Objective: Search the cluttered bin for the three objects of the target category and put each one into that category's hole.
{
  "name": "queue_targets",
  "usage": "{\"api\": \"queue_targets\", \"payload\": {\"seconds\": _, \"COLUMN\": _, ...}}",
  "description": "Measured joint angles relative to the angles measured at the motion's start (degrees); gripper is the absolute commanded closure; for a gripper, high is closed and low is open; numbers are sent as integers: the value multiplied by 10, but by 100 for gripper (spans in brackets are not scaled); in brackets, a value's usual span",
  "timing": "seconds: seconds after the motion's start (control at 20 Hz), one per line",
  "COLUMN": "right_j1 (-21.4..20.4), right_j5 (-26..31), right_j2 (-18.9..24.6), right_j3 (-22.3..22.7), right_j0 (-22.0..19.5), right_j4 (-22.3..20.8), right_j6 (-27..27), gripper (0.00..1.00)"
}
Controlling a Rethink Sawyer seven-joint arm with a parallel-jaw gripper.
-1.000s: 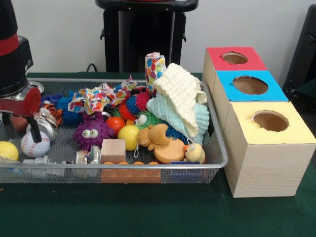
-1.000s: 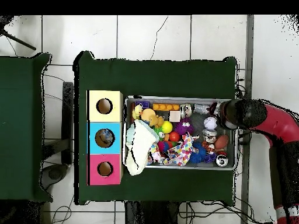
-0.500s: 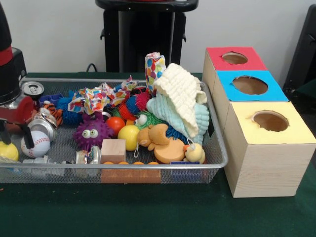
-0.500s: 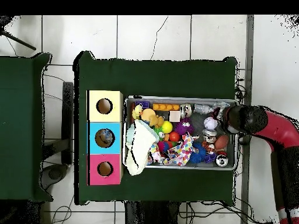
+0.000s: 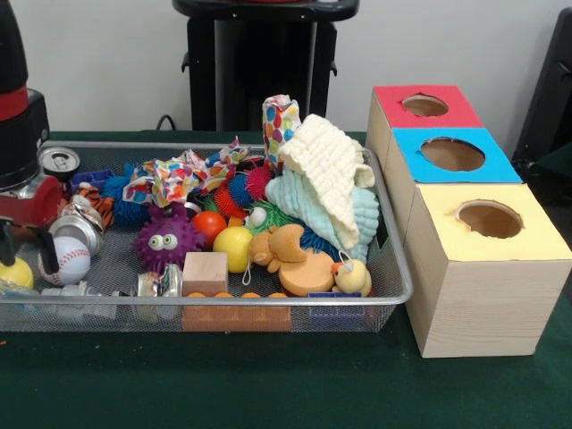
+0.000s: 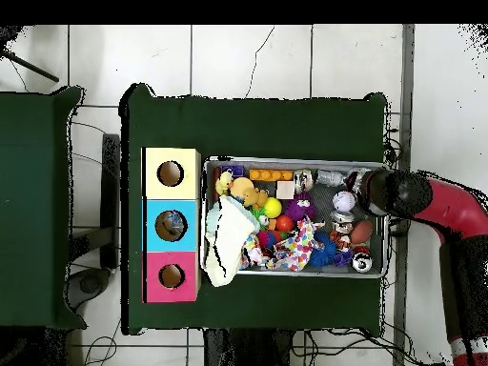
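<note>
The green surface point(image 5: 268, 384) carries a wire mesh bin point(image 5: 393, 268) and, just beside the bin's end, a row of three wooden boxes. The row's long axis runs across the bin's short end. Each box has a round hole in its top: a yellow box point(image 5: 487, 268) nearest the front camera, a blue box point(image 5: 456, 154) in the middle and a red box point(image 5: 424, 105) at the back.

The red and black arm point(image 6: 434, 205) reaches over the bin's end farthest from the boxes. Its end effector point(image 5: 25, 253) hangs low there, two dark fingers point(image 5: 46, 255) pointing down and standing apart, with a yellow ball point(image 5: 12, 273) between them at the bin's corner; whether they touch it cannot be told. A baseball point(image 5: 70, 259) lies just beside the end effector.

A cream cloth point(image 5: 331, 174) is draped over a pale green cloth point(image 5: 308, 210) at the box end of the bin. A spotted paper wrap point(image 5: 174, 179) lies toward the middle. In front sit a purple spiky toy point(image 5: 164, 239) with eyes, a wooden block point(image 5: 205, 273), a second yellow ball point(image 5: 232, 248), an orange duck toy point(image 5: 290, 259) and a small yellow duck point(image 5: 353, 277). A drink can point(image 5: 59, 161) stands upright in the back corner near the arm.
</note>
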Motion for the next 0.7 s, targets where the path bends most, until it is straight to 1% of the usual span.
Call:
{"api": "queue_targets", "payload": {"seconds": 0.1, "right_j1": -6, "right_j5": 0, "right_j2": -5, "right_j3": 0, "right_j0": 15, "right_j4": 1, "right_j6": 0, "gripper": 0}}
{"api": "queue_targets", "payload": {"seconds": 0.55, "right_j1": -12, "right_j5": 0, "right_j2": -11, "right_j3": -1, "right_j0": 41, "right_j4": 7, "right_j6": 0, "gripper": 0}}
{"api": "queue_targets", "payload": {"seconds": 0.7, "right_j1": -12, "right_j5": 0, "right_j2": -21, "right_j3": -2, "right_j0": 47, "right_j4": 10, "right_j6": 0, "gripper": 0}}
